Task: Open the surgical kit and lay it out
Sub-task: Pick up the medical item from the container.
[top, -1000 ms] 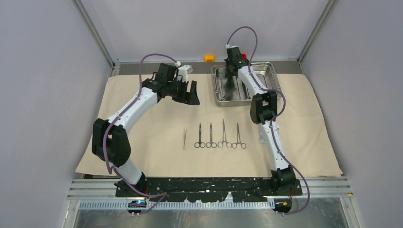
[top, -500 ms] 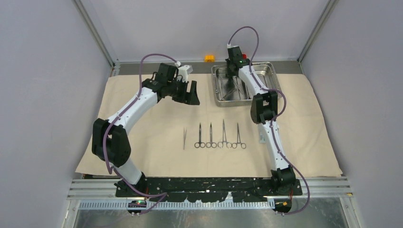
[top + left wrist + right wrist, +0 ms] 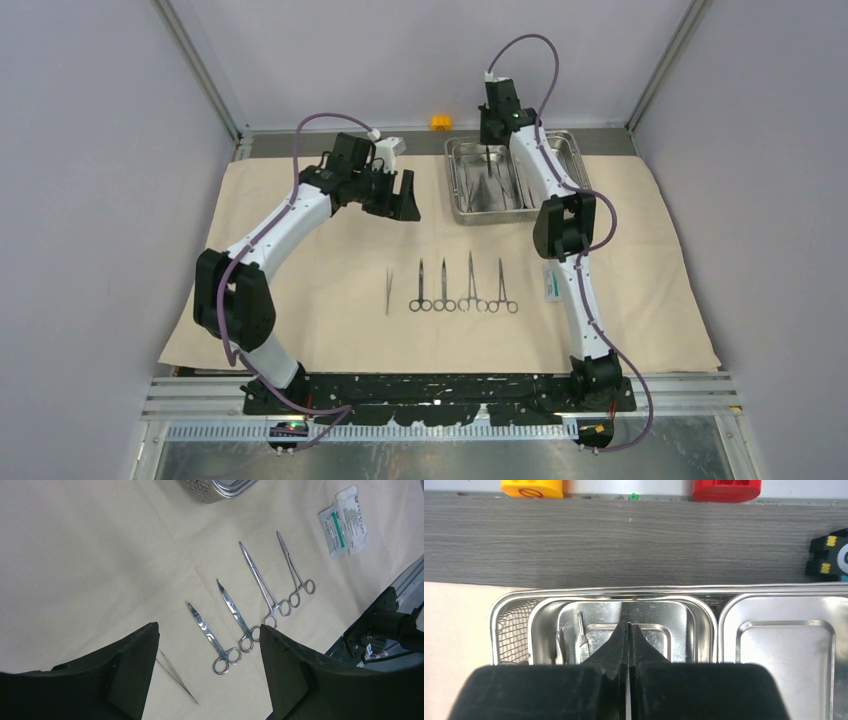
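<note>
The beige cloth [image 3: 300, 250] lies spread on the table. The steel tray [image 3: 573, 170] stands at its far edge. My right gripper [image 3: 487, 140] hangs over the tray's left compartment, shut on a slim straight steel handle [image 3: 487, 163] that hangs below it. In the right wrist view the fingers [image 3: 629, 625] are pressed together with a thin steel strip between them. Another handle [image 3: 582, 632] lies in that compartment. Tweezers [image 3: 389, 291], two pairs of scissors and two ring-handled clamps [image 3: 460, 290] lie in a row on the cloth. My left gripper [image 3: 405, 195] is open and empty above the cloth; the left wrist view [image 3: 208, 627] shows the clamps [image 3: 265, 587] below it.
White and teal packets [image 3: 551, 283] lie on the cloth beside the right arm and show in the left wrist view [image 3: 345, 522]. An orange block [image 3: 531, 487], a red block [image 3: 725, 489] and a black-and-blue gadget [image 3: 829, 555] sit behind the tray by the back wall.
My right gripper has risen out of the tray's left compartment with the slim handle. The right arm has shifted, uncovering the packets. The left arm has not moved.
</note>
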Available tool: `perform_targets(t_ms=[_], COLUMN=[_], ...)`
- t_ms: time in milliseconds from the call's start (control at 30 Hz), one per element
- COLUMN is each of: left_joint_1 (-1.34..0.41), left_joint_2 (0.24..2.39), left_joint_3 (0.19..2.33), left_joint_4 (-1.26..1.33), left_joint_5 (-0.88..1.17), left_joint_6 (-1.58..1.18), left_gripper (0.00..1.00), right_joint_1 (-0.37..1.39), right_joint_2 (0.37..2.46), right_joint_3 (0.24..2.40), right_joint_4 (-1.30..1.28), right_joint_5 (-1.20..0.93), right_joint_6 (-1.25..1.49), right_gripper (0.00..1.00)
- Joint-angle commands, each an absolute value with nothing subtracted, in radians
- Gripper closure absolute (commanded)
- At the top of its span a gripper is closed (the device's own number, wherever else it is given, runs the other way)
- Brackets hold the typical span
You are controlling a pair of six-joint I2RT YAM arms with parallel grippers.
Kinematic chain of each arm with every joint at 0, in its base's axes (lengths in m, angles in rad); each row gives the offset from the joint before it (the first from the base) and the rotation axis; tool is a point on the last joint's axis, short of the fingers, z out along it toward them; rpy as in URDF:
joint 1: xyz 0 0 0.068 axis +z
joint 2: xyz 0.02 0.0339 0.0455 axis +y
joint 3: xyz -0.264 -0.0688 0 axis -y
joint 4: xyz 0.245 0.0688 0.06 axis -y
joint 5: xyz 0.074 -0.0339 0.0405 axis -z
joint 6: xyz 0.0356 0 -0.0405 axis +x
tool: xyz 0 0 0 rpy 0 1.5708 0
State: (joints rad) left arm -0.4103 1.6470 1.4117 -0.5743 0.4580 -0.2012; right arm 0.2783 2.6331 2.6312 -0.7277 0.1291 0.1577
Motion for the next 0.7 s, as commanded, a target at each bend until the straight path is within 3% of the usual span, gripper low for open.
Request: perform_targets(t_ms=[0,367,667], left_joint_1=[-0.41,-0.41,-0.41], left_joint_2=[1.646,1.702,1.696], left_joint_3=[1.443,1.53,1.586], left_joint_4=[-0.539,-0.525,-0.509], left_joint_5=[0.482,0.511,0.477], left_joint_6=[-0.198,-0.244,-0.346], left_gripper=[0.25,0.25,0.26], right_joint_1=[0.279,0.306,0.392], right_joint_2=[2.54,2.443,2.228], right_joint_3=[2.669,2.617,2.358], right_joint_4=[-0.71,-0.73,-0.708], right_joint_5=[0.116,0.096,0.069], right_joint_6=[0.174,0.195,0.315], right_gripper=[1.0,1.0,1.0])
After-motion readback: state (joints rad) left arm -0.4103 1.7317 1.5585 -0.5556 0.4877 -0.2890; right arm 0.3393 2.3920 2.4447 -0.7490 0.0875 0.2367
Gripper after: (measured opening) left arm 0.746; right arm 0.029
